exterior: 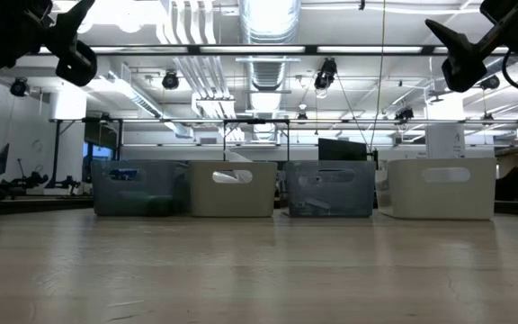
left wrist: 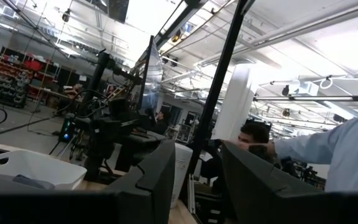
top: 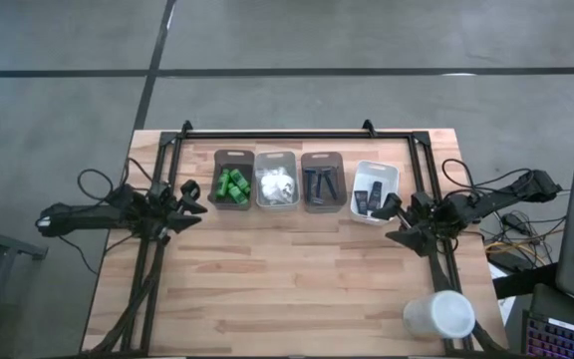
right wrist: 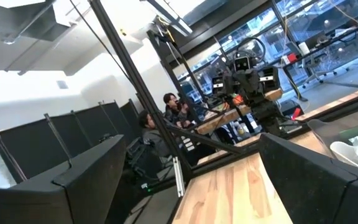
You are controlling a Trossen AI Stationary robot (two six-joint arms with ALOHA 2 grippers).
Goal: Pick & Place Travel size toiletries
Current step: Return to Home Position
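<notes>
Left pincer (top: 194,196) near green bottles (top: 232,185), right pincer (top: 393,208) near black tubes (top: 375,192)

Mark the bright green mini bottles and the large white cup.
Bright green mini bottles (top: 232,185): high view, centre of the cluster.
Large white cup (top: 438,316): high view, middle of its body.

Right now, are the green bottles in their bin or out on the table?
In. The green bottles all lie inside the leftmost grey bin; none shows on the bare table in the high view.
</notes>
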